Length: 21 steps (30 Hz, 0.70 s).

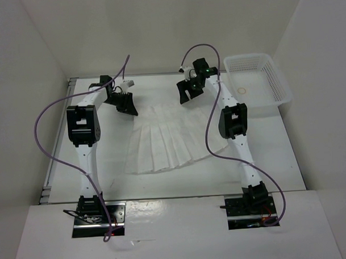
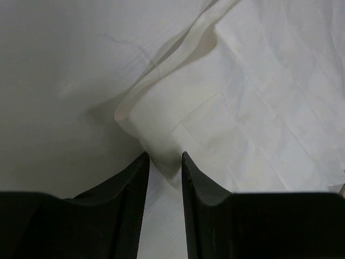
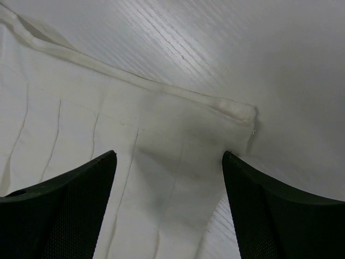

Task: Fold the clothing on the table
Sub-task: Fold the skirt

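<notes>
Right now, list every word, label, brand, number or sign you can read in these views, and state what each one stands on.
None: no view shows readable text.
The clothing is plain white pleated fabric with no tag in sight.
The basket and the table bear no label.
The black housings of the left arm and the right arm show no legible marking from above.

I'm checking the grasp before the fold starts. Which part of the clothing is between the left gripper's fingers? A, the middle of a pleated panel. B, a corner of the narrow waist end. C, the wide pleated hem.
B: in the left wrist view the left gripper straddles a banded corner of the clothing, at its narrow end, away from the flared hem.
</notes>
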### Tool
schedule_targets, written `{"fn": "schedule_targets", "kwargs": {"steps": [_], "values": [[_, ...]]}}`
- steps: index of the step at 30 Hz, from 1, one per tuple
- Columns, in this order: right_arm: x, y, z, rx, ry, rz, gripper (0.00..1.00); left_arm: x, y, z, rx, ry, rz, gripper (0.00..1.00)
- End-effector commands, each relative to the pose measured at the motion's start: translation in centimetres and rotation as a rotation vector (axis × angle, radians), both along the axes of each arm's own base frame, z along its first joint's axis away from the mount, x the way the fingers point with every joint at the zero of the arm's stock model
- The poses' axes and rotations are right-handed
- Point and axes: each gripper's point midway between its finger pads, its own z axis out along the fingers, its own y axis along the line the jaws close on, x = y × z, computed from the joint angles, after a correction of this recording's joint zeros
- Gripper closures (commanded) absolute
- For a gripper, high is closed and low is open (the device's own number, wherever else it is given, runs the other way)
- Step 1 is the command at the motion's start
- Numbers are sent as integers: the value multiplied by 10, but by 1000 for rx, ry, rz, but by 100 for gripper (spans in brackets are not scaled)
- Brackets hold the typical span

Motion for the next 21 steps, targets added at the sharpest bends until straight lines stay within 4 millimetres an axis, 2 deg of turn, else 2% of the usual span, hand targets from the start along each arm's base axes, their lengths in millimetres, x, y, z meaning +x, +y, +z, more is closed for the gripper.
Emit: {"fn": "schedule_targets", "kwargs": {"steps": [1, 3, 8, 11, 12, 16, 17, 19, 21], "values": [[18, -27, 19, 31, -43, -43, 17, -4, 1, 6, 40, -40, -40, 62], [24, -39, 22, 33, -52, -64, 17, -6, 3, 6, 50, -38, -37, 62], [33, -47, 36, 58, -92, -75, 17, -12, 4, 2, 60, -16, -42, 62], [34, -49, 27, 73, -75, -73, 17, -11, 7, 4, 83, -25, -36, 62], [32, -46, 29, 92, -71, -61, 18, -11, 8, 4, 85, -32, -42, 62], [28, -37, 5, 104, -27, -41, 19, -12, 7, 8, 85, -30, -42, 62], [26, -29, 9, 117, -33, -23, 19, -14, 7, 8, 85, -20, -43, 62], [21, -20, -4, 130, -4, -2, 19, -15, 5, 7, 95, -26, -56, 62], [18, -4, -5, 132, -11, 24, 20, -17, 5, 6, 95, -17, -56, 62]]}}
